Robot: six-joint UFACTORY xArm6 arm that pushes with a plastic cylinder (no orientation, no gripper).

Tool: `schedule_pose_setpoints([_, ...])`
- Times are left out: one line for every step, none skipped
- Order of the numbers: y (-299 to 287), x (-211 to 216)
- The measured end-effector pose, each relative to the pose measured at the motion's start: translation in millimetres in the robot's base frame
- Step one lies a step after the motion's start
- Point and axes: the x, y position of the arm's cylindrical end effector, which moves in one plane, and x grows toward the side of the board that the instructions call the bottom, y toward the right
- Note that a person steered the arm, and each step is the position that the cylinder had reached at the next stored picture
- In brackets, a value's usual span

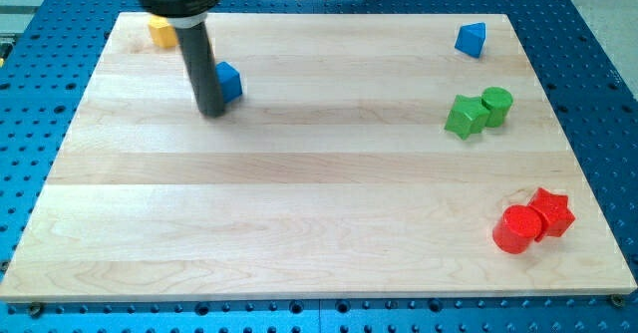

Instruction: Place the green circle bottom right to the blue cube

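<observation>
Sitting near the board's (299, 203) right edge, in the upper half, was the green circle (496, 105), touching the green star (465, 117) just to the view's left and slightly below. Far from its goal, well apart from the blue cube (228, 81), which lay toward the upper left. Up from the circle, near the top right corner: a blue wedge-like block (472, 39). Down from the circle, near the lower right: a red circle (515, 229) touching a red star (550, 211). Far to the circle's left, beyond the cube, a yellow block (161, 31) partly hidden behind the rod at the top left corner.

My tip (212, 113) stood just left of the cube, possibly touching it; contact could not be told. No jaws to speak of, only a bare rod holding nothing.

Judged as barely begun: circle not yet moved. For a clean push, best to leave the cube undisturbed, swing wide across the open middle, and come round to the circle's right side. Push leftward from there, aiming slightly below the cube's level, so the circle ends just right of and below the cube. Risk: dragging the green star along, since the two touch; a start from the circle's upper right might well shed it sideways. Slow near the end to avoid knocking the cube.
</observation>
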Motion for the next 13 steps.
schedule_pose_setpoints([-13, -4])
schedule_pose_setpoints([-12, -19])
schedule_pose_setpoints([4, -21])
schedule_pose_setpoints([-8, 10])
schedule_pose_setpoints([91, 38])
schedule_pose_setpoints([222, -6])
schedule_pose_setpoints([351, -32])
schedule_pose_setpoints([422, -33])
schedule_pose_setpoints([400, 4])
schedule_pose_setpoints([339, 11])
schedule_pose_setpoints([242, 11])
schedule_pose_setpoints([284, 16])
schedule_pose_setpoints([269, 41])
